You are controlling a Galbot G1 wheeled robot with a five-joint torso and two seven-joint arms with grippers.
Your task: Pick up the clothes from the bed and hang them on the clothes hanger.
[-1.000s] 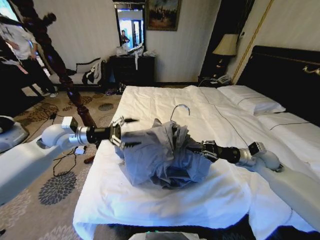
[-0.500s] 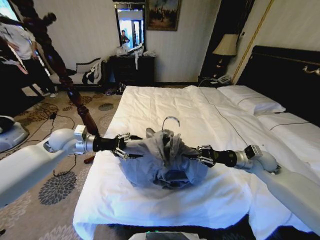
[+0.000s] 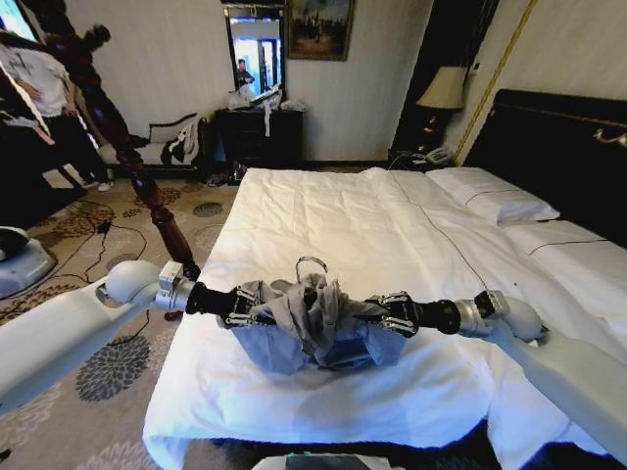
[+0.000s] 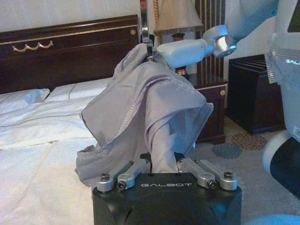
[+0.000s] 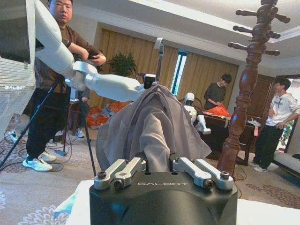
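The shirt [image 3: 312, 323] is bunched between the two grippers above the near part of the bed [image 3: 392, 225], sagging in the middle so its lower folds touch or nearly touch the white sheet. The left gripper [image 3: 247, 304] reaches in from the robot's left and has its jaws closed on a fold at that end of the cloth; in the left wrist view the left gripper [image 4: 163, 169] shows its jaws drawn in around a grey strip that rises from between them. The right gripper [image 3: 377, 312] comes from the opposite side and grips the other end in the same way; the right wrist view shows the right gripper [image 5: 158, 168] pinching a band of the shirt [image 5: 152, 126]. A metal hook [image 3: 312, 264] sticks up out of the top of the bundle, between the two grippers, and it also shows against the headboard above the shirt [image 4: 145, 112] in the left wrist view. The coat stand [image 3: 132, 157] stands on the carpet beside the bed, on the robot's left and beyond the left arm, apart from the shirt.
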